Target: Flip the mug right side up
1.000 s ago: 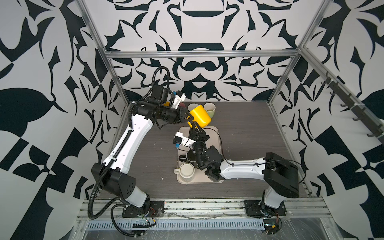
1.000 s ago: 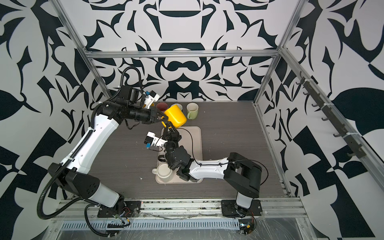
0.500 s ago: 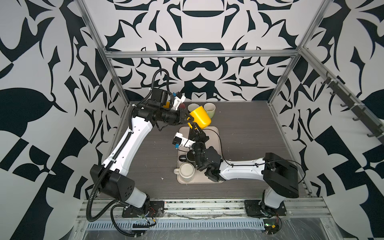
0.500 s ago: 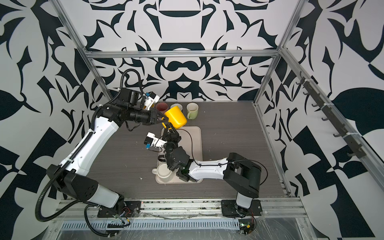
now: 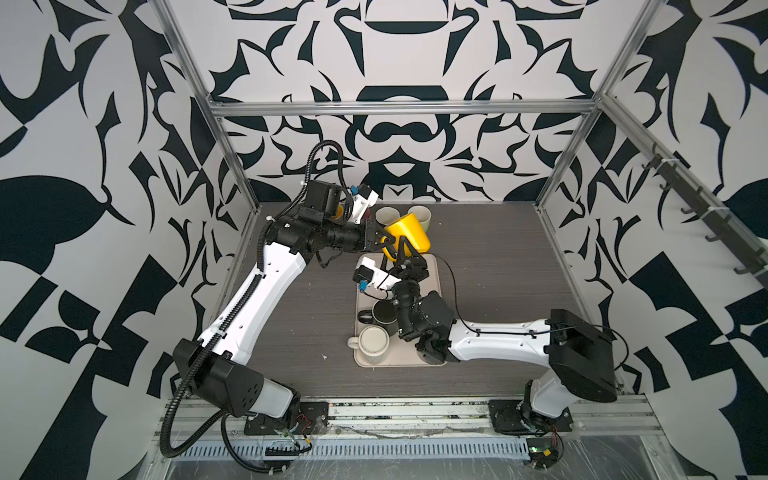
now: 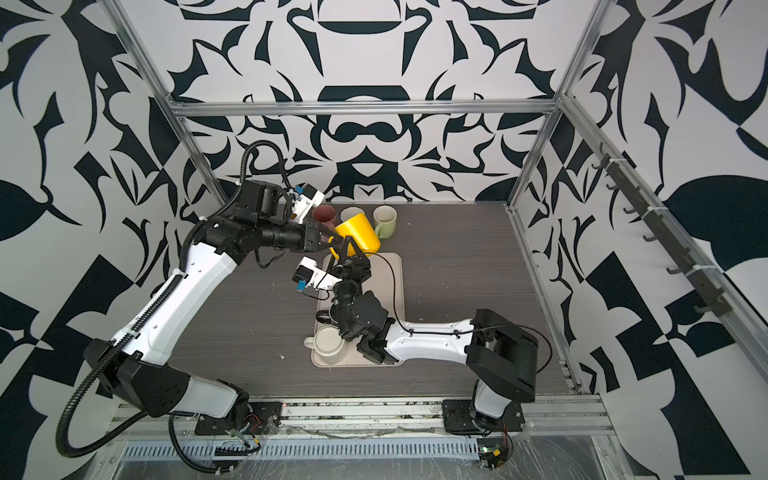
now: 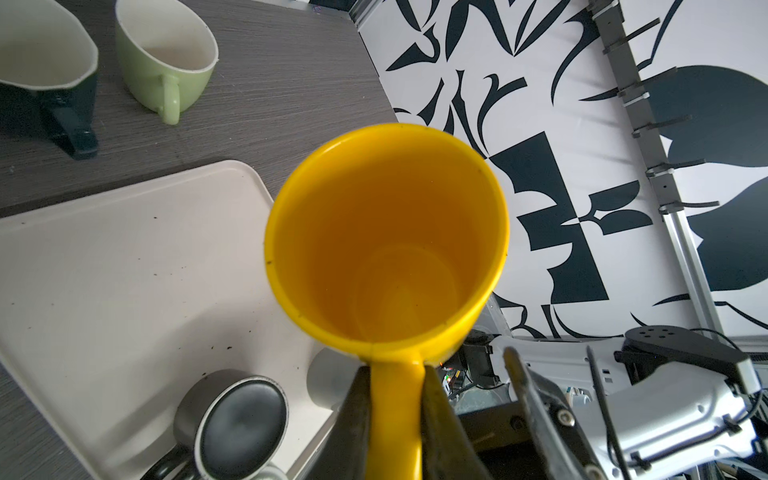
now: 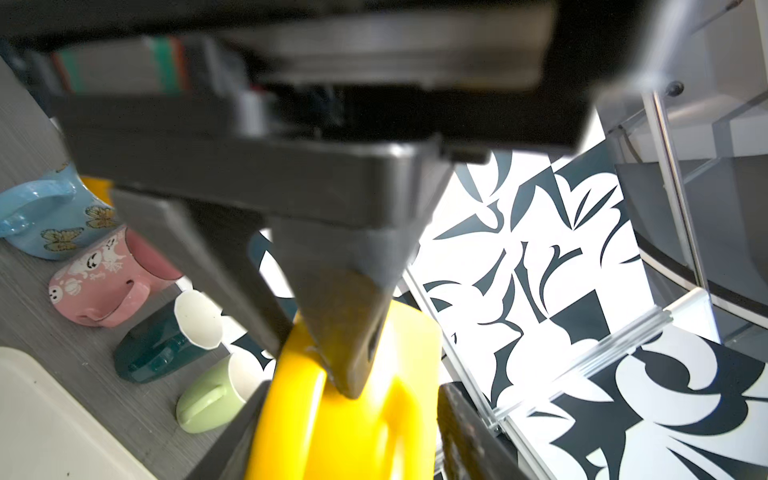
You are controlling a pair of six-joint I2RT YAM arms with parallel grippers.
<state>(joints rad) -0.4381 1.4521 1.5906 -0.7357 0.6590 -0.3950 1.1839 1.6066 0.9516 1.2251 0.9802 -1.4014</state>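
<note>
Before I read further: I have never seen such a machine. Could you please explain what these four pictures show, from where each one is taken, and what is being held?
These are two robot arms on one table, each ending in a two-fingered gripper. Two pictures come from a camera pair above, looking down at the whole scene. The two close pictures come from small cameras on the arms' wrists.

The left gripper is shut on the handle of a yellow mug and holds it tilted in the air. The right gripper is open, close beside that handle.

On the table lies a pale tray with a dark mug and a white mug. Behind the tray stand more mugs, among them a green mug.
</note>
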